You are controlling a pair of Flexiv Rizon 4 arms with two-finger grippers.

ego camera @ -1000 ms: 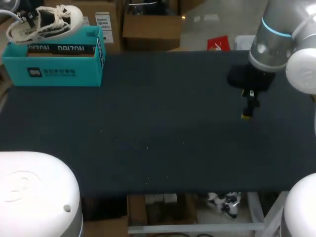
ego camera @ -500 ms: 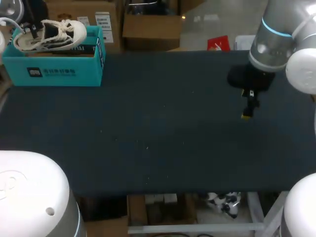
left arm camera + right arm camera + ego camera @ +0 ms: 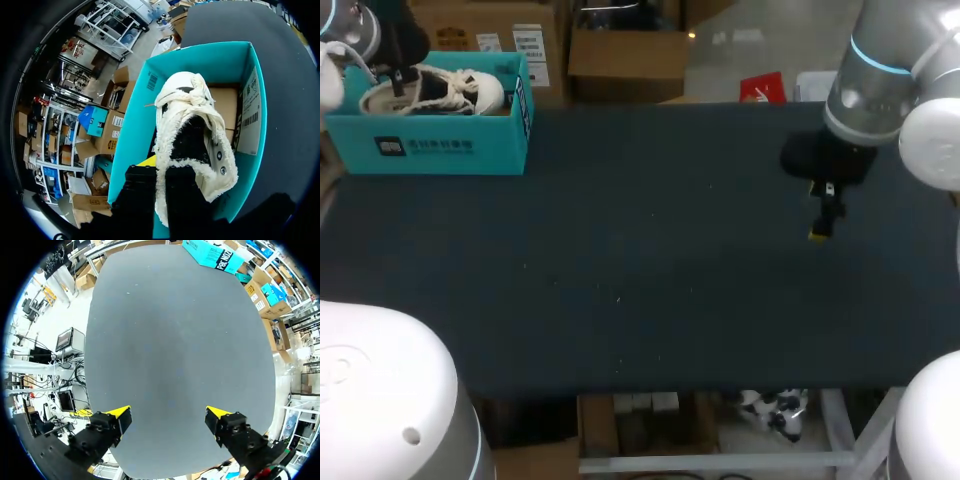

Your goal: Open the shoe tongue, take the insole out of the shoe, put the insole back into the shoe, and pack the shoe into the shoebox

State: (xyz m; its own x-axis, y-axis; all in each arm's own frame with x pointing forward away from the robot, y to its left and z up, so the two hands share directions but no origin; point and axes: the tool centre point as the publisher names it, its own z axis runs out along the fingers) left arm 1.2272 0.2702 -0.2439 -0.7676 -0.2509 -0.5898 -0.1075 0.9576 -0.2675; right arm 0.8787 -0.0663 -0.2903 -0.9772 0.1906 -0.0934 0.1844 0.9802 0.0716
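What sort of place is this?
Probably a robot test lab: a left arm and a right arm flank a dark table, the left holding a shoe in a teal shoebox.

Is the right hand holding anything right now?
No, the right hand is open, its fingers apart above the table with nothing between them.

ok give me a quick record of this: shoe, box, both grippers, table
shoe: white, laced, sitting down inside the box
box: teal, open-topped, at the table's far left corner
left gripper: shut on the shoe's heel rim, over the box
right gripper: open, empty, above bare table on the right side
table: dark surface
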